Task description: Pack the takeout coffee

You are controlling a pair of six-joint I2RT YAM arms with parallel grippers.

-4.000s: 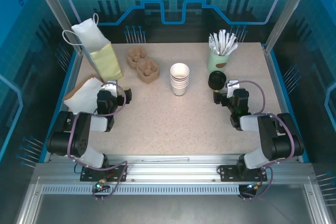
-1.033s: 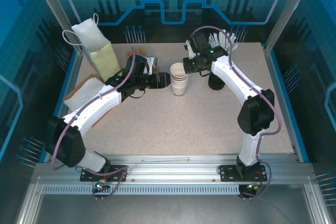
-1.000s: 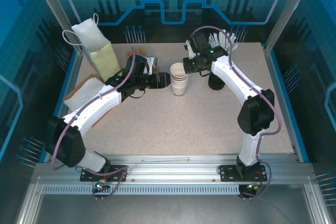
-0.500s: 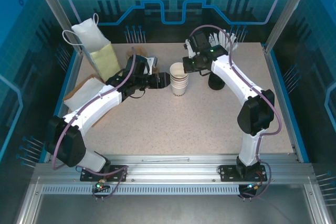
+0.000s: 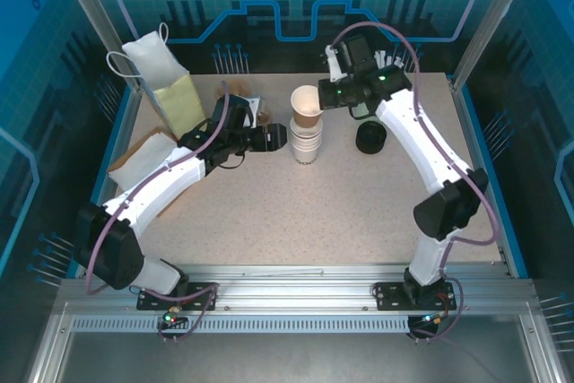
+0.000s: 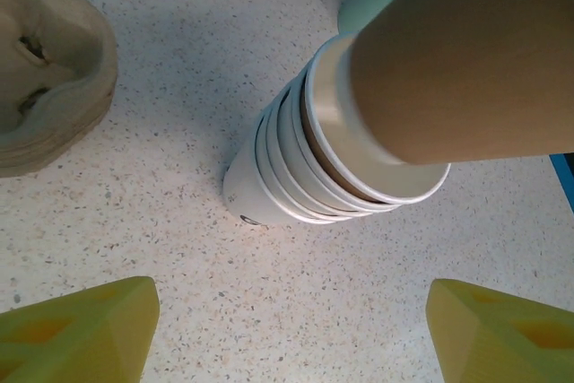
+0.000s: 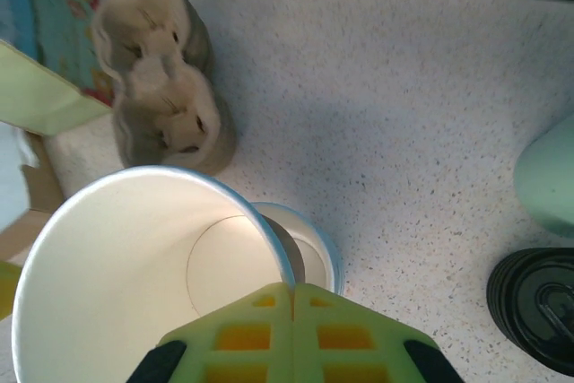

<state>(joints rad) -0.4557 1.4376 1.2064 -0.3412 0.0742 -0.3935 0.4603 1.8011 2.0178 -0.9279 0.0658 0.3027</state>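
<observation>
The takeout coffee's brown paper cup (image 5: 307, 105), white inside and lidless, hangs tilted just above the stack of white cups (image 5: 306, 145). My right gripper (image 5: 330, 96) is shut on its rim, the yellow fingers pinching the cup wall (image 7: 134, 284) in the right wrist view (image 7: 291, 311). My left gripper (image 5: 278, 138) stands open just left of the stack, apart from it. In the left wrist view (image 6: 287, 329) its spread fingertips frame bare table below the stack (image 6: 296, 168), and the brown cup (image 6: 466, 51) slants over the stack's mouth. A black round lid (image 5: 370, 137) lies to the right of the stack.
Brown pulp cup carriers (image 5: 256, 109) sit behind my left arm. A white and green paper bag (image 5: 166, 78) stands at the back left, flat paper (image 5: 139, 159) in front of it. A mint holder (image 7: 547, 186) with white sticks stands near the black lid (image 7: 536, 309).
My right gripper has risen and drawn back a little, pulling the brown cup up out of the white stack. The left gripper has stayed beside the stack.
</observation>
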